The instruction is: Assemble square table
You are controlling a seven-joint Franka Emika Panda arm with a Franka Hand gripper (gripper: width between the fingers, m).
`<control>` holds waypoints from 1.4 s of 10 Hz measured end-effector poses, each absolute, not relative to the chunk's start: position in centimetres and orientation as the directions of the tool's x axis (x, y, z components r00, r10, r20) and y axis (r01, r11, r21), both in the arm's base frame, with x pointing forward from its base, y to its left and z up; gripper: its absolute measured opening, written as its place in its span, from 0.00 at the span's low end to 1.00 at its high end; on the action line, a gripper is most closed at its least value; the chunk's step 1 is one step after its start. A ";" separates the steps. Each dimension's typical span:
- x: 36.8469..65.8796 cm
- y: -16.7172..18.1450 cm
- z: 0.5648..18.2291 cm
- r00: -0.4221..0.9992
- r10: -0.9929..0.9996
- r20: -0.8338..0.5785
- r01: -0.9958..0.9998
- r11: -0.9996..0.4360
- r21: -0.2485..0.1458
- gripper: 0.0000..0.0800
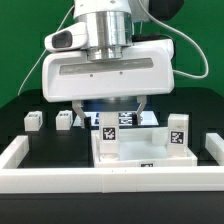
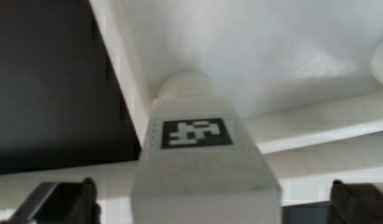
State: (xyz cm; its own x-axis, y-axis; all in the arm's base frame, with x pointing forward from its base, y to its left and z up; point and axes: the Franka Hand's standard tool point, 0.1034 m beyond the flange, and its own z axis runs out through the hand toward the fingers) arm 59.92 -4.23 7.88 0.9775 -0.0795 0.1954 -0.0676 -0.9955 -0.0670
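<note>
The white square tabletop (image 1: 135,152) lies tray-like with its raised rim up, just behind the front wall. In the exterior view a white tagged leg (image 1: 108,136) stands on its corner towards the exterior view's left. Another tagged leg (image 1: 178,130) stands upright at its other side. My gripper (image 1: 110,112) hangs over the first leg. In the wrist view that leg (image 2: 202,150) sits between my fingers (image 2: 63,202), with a gap on each side. The gripper (image 2: 206,208) is open and holds nothing. The tabletop (image 2: 286,60) lies below it.
Two small white tagged legs (image 1: 33,120) (image 1: 65,119) lie on the black table at the exterior view's left. The marker board (image 1: 127,119) lies behind the tabletop. The long white border wall (image 1: 100,180) runs along the front and sides.
</note>
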 end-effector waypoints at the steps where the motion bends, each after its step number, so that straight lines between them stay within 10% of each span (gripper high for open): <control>1: 59.9 -4.4 7.9 0.978 -0.071 0.196 -0.059 -0.996 -0.064 0.78; 2: 59.9 -4.2 7.9 0.978 -0.069 0.196 -0.057 -0.996 -0.064 0.78; 4: 59.9 -4.2 7.9 0.978 -0.067 0.196 -0.055 -0.996 -0.064 0.36; 10: 59.9 -4.1 7.9 0.974 -0.118 0.193 -0.103 -0.991 -0.083 0.36; 14: 60.0 -2.6 7.8 0.847 -0.514 0.138 -0.487 -0.853 -0.190 0.36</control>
State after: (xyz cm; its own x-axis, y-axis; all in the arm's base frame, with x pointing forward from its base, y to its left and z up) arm 59.98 -2.58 7.79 0.8466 -0.5142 0.1375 -0.4869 -0.8526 -0.1899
